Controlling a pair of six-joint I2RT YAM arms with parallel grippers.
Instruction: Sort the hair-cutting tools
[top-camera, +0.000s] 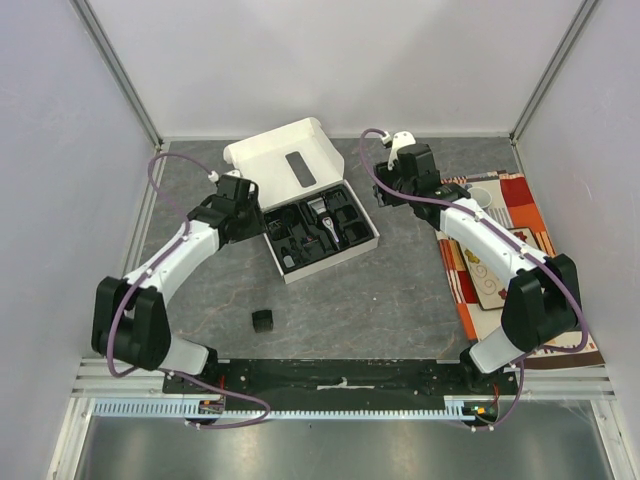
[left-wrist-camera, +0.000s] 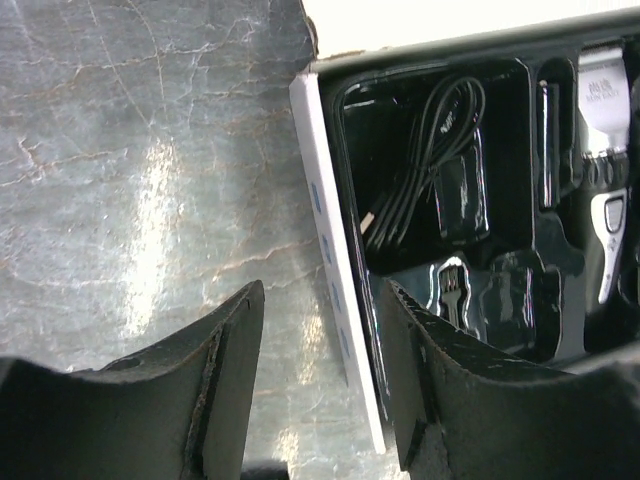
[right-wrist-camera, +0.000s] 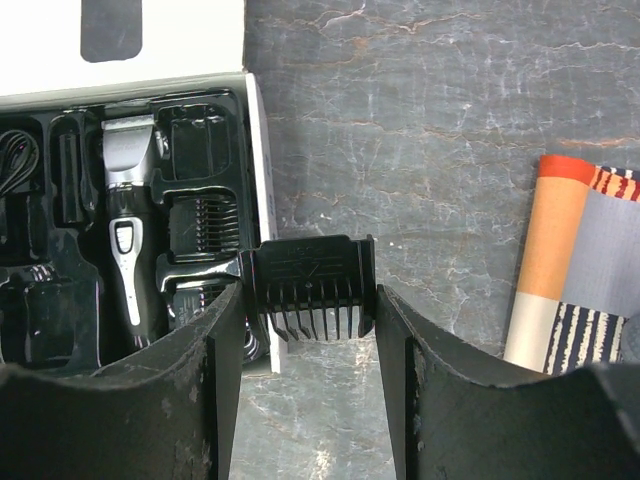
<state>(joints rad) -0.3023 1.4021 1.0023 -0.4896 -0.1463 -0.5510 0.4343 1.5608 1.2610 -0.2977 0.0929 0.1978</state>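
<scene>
The black-and-silver clipper (top-camera: 322, 215) (right-wrist-camera: 130, 200) (left-wrist-camera: 603, 110) lies in the black tray of the white box (top-camera: 284, 270). A coiled cord (left-wrist-camera: 430, 150) and comb attachments (right-wrist-camera: 205, 225) fill other slots of the tray. My right gripper (right-wrist-camera: 308, 300) (top-camera: 385, 190) is shut on a black comb attachment (right-wrist-camera: 312, 280), held by its ends just off the box's right wall (right-wrist-camera: 262, 170), teeth pointing toward the camera. My left gripper (left-wrist-camera: 322, 292) (top-camera: 255, 215) is open, straddling the box's left wall (left-wrist-camera: 325, 220), one finger above the table, the other above the tray. A small black bit (top-camera: 263, 320) lies on the table nearer the bases.
The box's white lid (top-camera: 290, 160) stands open behind the tray. A patterned mat (top-camera: 510, 250) (right-wrist-camera: 580, 260) covers the table's right side under the right arm. Grey tabletop (top-camera: 400, 290) lies between box and arm bases.
</scene>
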